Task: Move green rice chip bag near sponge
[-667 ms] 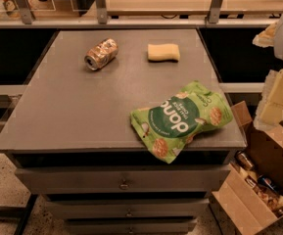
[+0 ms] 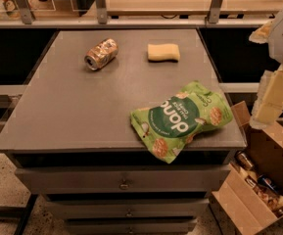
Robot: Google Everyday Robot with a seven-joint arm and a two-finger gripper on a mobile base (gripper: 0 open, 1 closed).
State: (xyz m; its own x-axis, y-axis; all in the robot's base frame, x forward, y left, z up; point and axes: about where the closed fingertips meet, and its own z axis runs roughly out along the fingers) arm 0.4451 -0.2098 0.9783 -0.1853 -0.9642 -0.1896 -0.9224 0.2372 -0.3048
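Nothing but the tool moved: gray tabletop (image 2: 82, 106) w/ bag (image 2: 182, 124), tool (image 2: 273, 97) off its rt edge, grip unclear.

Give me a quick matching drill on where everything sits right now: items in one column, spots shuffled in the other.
Items:
1. green rice chip bag
2. sponge
3. crushed can
4. gripper

Spots:
A. far part of the table, left of centre
B. off the table's right edge, touching nothing on it
C. near right corner, one end hanging over the front edge
D. far part of the table, right of centre

Pairs: 1-C, 2-D, 3-A, 4-B
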